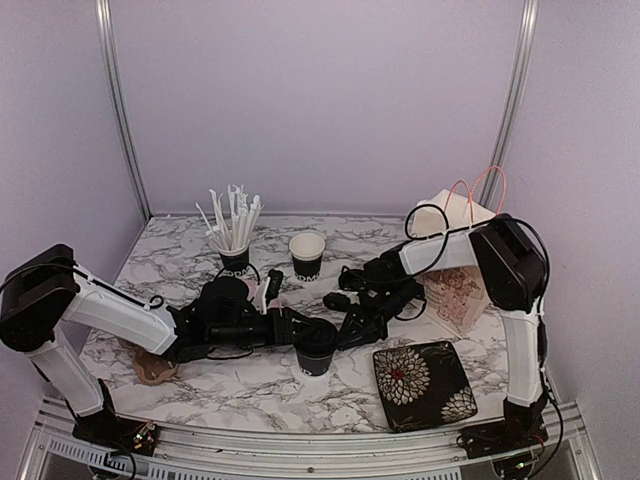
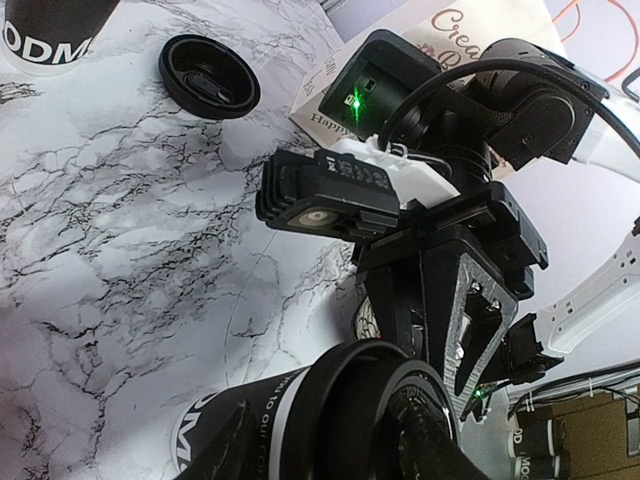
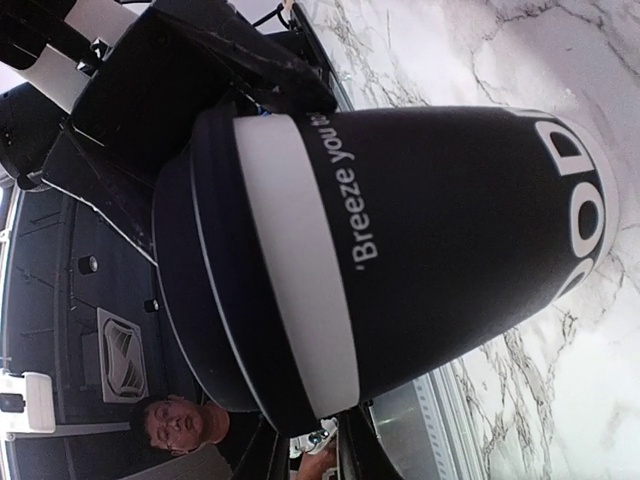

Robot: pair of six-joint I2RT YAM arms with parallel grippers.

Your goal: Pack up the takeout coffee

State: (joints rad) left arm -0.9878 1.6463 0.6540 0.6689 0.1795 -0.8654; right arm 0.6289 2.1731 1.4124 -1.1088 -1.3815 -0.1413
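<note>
Lidded takeout cup point(image 1: 315, 350) stands close between left gripper point(image 1: 297, 331) and right gripper point(image 1: 346, 327); neither grip can be judged; the open cup point(image 1: 307, 255) sits beyond both.

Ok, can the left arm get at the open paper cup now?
Probably yes: the open paper cup stands alone just beyond the left gripper, with nothing between them, though that gripper is at the lidded cup.

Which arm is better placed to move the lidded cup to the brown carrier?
Probably the left: the brown carrier lies by the left arm, and the left hand is at the lidded cup. The right arm would reach across.
</note>
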